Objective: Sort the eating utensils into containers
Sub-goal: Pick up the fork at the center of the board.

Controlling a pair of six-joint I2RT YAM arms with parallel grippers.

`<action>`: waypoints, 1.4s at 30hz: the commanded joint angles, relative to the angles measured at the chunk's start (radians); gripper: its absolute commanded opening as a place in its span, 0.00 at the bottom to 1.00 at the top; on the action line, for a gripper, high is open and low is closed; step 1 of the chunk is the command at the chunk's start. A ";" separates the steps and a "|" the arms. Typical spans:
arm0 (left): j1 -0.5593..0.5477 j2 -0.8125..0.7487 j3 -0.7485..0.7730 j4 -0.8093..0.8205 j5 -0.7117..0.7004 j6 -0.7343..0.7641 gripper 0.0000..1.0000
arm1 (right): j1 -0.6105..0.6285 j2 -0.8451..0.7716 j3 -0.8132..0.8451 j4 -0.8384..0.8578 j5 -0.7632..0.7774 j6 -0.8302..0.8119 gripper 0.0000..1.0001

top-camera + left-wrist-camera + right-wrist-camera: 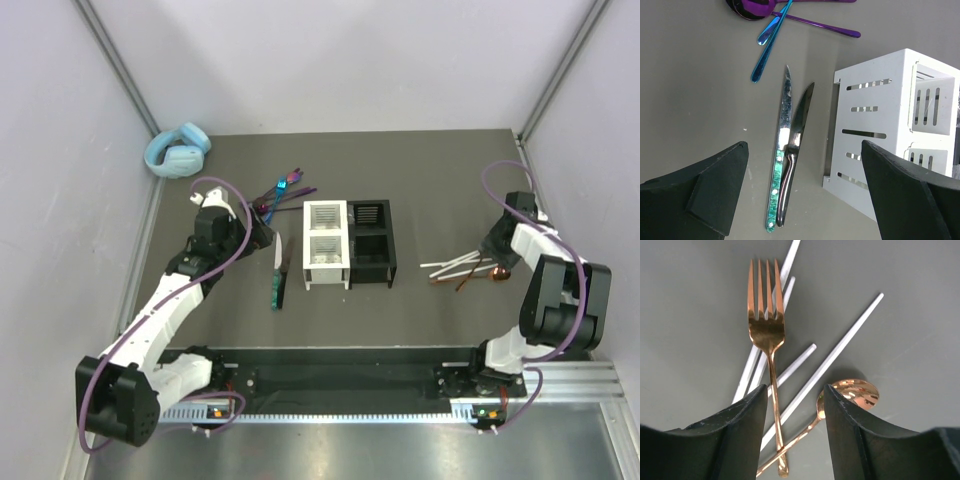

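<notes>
The white caddy (pixel 325 245) and black caddy (pixel 370 243) stand side by side mid-table. A green-handled knife (pixel 774 195) and a dark steel knife (pixel 792 170) lie left of the white caddy (pixel 890 145). Purple-blue spoons and forks (pixel 285 190) lie behind them, with a purple spoon (pixel 805 17) and a blue handle (pixel 767 45) in the left wrist view. My left gripper (pixel 262 232) (pixel 804 150) is open above the knives. My right gripper (pixel 492 250) (pixel 795 390) is open, low over a copper fork (pixel 767 325), a copper spoon (pixel 855 392) and white chopsticks (pixel 840 340).
Light-blue headphones (pixel 178 150) lie at the far left corner. Grey walls close the table on three sides. The arm bases and a black rail run along the near edge.
</notes>
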 commanded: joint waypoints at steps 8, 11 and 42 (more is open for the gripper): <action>0.002 0.010 -0.007 0.055 0.011 0.015 0.99 | 0.003 0.065 0.067 0.053 0.015 -0.010 0.50; 0.002 0.018 -0.004 0.055 0.011 0.017 0.99 | 0.003 0.100 0.078 0.059 0.014 -0.005 0.48; 0.002 0.025 -0.017 0.058 0.011 0.020 0.99 | 0.052 0.034 0.018 0.070 0.051 -0.022 0.00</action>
